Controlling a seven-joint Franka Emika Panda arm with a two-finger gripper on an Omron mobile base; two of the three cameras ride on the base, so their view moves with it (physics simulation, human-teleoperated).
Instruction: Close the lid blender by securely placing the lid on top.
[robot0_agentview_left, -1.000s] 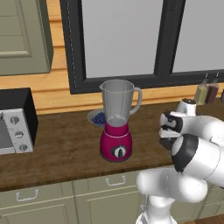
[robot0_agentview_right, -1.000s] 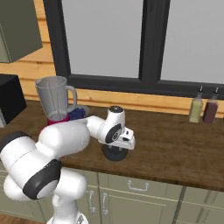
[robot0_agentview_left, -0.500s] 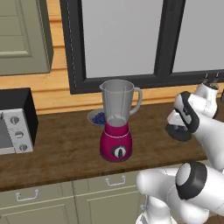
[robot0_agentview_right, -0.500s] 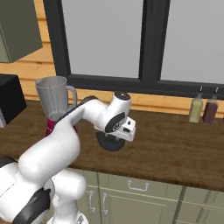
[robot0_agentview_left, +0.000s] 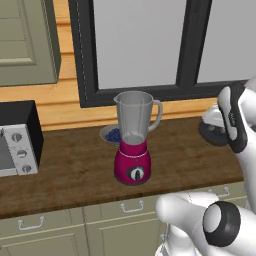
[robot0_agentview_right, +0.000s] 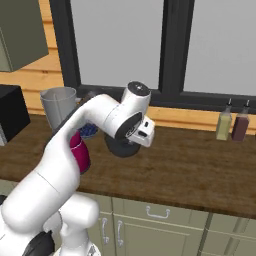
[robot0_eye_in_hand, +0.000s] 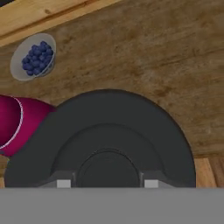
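Gripper (robot0_agentview_right: 131, 146) is gripping the lid (robot0_eye_in_hand: 101, 140) right of the blender (robot0_agentview_left: 133, 138); an off-centre lowering risks tilting the lid on the jar's rim.

Matt black lid (robot0_eye_in_hand: 105, 144), clear glassy blender (robot0_agentview_left: 133, 137) jar, grainy wooden counter (robot0_eye_in_hand: 144, 52)

No text can be read anywhere (the two bottles (robot0_agentview_right: 232, 123) show no legible labels).
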